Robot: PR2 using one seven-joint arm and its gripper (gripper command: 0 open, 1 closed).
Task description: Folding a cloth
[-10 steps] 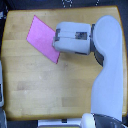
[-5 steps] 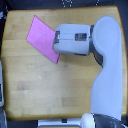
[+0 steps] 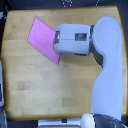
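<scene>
Arm is holding unchanged over the cloth (image 3: 44,40); claw (image 3: 56,44), grip state indiscernible, is delaying the fold.

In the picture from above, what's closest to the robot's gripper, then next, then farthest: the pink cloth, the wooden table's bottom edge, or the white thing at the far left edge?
From the gripper:
1. Pink cloth, lying right at the gripper, on the view's left.
2. White thing, at the view's lower-left edge.
3. Wooden table's bottom edge, toward the view's bottom.
The last two are nearly too close to call.

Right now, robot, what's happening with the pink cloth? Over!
Gripper over cloth's right edge, jaws hidden. Cloth flat on wooden table, not folded. Nothing in the way.
</scene>
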